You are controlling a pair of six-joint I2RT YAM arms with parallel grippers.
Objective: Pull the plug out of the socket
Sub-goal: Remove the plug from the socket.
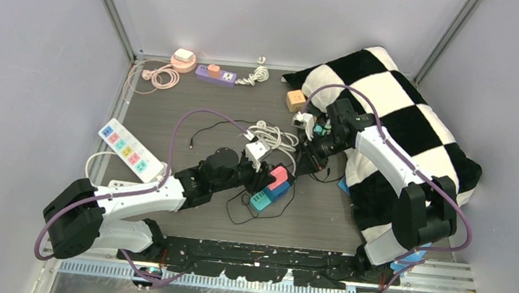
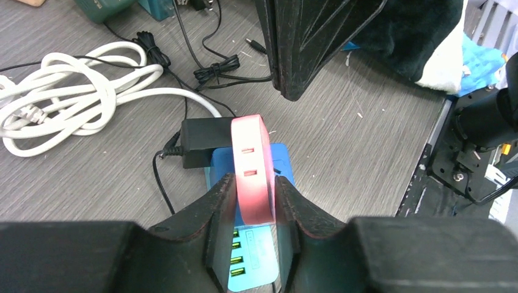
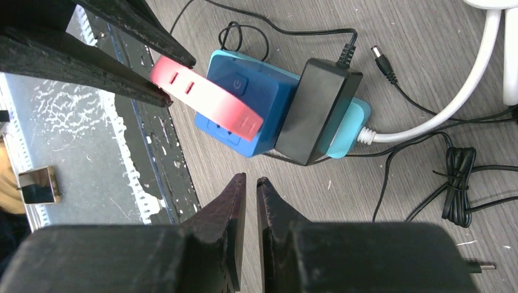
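Left wrist view first, and the left gripper (image 2: 253,183) has its fingers on either side of the pink plug (image 2: 250,146), opening rather than pinching. That plug sits on top of the blue socket block (image 2: 282,160), near the middle of the wood-grain table (image 2: 366,140), just ahead of the left arm. A black adapter (image 2: 204,141) hugs the block's side (its thin cord curls away over the table). Over on the right wrist camera, the right gripper (image 3: 250,180) hangs just beside the block, fingers drawn almost together with only a sliver between them, nothing held. A looped white cable (image 2: 73,91) lies off to one side
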